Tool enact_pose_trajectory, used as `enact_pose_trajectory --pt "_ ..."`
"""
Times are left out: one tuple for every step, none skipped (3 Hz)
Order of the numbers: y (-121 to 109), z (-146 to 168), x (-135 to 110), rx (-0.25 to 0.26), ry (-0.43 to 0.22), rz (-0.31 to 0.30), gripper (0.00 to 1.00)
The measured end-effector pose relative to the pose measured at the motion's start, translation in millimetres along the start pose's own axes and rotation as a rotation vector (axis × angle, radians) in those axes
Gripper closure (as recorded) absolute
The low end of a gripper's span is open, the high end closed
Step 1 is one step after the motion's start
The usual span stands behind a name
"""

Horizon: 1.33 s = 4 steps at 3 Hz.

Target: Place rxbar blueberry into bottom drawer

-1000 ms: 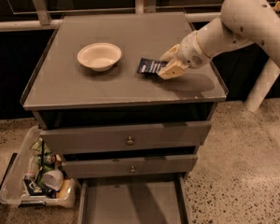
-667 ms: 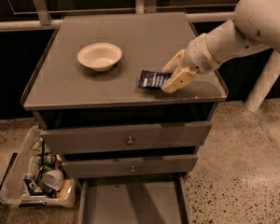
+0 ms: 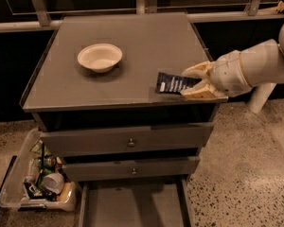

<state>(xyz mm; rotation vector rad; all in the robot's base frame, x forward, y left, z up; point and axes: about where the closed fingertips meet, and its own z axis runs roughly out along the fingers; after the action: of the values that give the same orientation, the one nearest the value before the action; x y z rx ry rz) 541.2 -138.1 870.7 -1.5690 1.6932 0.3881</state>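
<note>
The rxbar blueberry (image 3: 170,83), a flat navy bar with pale lettering, is held by its right end in my gripper (image 3: 193,82), lifted a little above the front right of the cabinet top (image 3: 109,89). The gripper's cream fingers (image 3: 199,94) are shut on the bar, with the white arm reaching in from the right. The bottom drawer (image 3: 132,205) is pulled out at the cabinet's foot, its flat grey floor bare, below and left of the gripper.
A white bowl (image 3: 99,56) stands on the cabinet top at the left. Two knobbed drawer fronts (image 3: 128,142) are closed above the open drawer. A clear plastic bin of clutter (image 3: 38,178) sits on the floor at the left. Speckled floor lies to the right.
The gripper has moved with the bar toward the front right edge of the cabinet top, away from the bowl.
</note>
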Motion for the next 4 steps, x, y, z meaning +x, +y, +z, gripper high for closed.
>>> enact_pose_trajectory --pt "41.4 -16.2 12.8 0.078 -0.041 0.030 1.00" --pt "83.7 -19.6 22.4 0.174 -0.078 0.081 1.00" --pt "137.5 7.0 48.6 0.198 -0.057 0.160 1.00" --pt "137.5 7.0 48.6 0.198 -0.057 0.160 1.00"
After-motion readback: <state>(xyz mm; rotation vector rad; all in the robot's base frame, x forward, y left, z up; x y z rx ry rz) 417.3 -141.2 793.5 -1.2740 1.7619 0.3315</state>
